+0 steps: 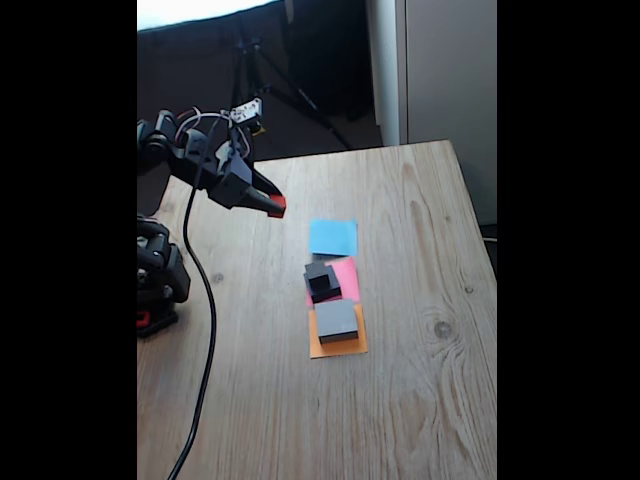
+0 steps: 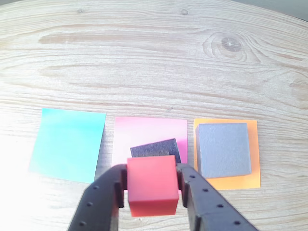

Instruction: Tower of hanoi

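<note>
Between the jaws: small red cube (image 2: 152,185), matte, sharp-edged and probably a light, rigid plastic piece, pinched on two opposite flat faces by the black two-finger gripper (image 2: 152,190), which is held well above the table.
Grip judgement: flat parallel sides suit this side-on pinch; smooth faces could slip if the squeeze eases, though the cube looks too stiff to crush.
Just beyond the cube: dark charcoal square block (image 2: 156,148) with a faintly grainy top, sitting on the pink paper square (image 2: 150,130); in the fixed view it reads as a smaller dark block (image 1: 319,274) stacked on a wider one.
Right of the gripper in the wrist view: larger grey square block (image 2: 224,149), flat-topped and solid-looking, lying on the orange paper square (image 2: 227,183).
Left of the gripper there: bare light-blue paper square (image 2: 67,144), thin and flat.
Underneath everything: pale wooden table (image 2: 144,57), visible grain and knots.
Handling of the blocks: likely light, hard, best taken across opposite sides.
</note>
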`<state>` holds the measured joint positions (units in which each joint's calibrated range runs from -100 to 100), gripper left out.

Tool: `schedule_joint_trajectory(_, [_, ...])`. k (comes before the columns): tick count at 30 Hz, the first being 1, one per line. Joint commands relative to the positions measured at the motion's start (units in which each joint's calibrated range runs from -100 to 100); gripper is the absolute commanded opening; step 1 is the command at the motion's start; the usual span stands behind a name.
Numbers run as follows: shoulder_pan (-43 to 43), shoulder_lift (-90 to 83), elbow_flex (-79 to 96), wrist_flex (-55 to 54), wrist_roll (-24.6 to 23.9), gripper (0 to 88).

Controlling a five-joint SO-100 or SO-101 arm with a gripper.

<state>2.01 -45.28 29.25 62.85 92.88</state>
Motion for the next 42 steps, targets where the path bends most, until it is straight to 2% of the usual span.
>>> schedule_joint_trajectory(1, [1.0, -5.4, 12.3, -14.5, -0.9, 0.8])
schedule_joint_trajectory(7, [0.9, -10.4, 31.7, -32.3, 2.9, 0.8])
schedule_joint_trajectory(11, [0.1, -11.2, 39.2, -39.3, 4.9, 0.8])
schedule_joint_trajectory(17, [0.2, -6.0, 47.8, -55.4, 7.1, 0.8])
schedule_joint_trajectory(27, [0.9, 2.5, 50.8, -68.2, 7.1, 0.8])
schedule_joint_trajectory(42, [-0.1, 5.7, 56.3, -76.2, 7.1, 0.8])
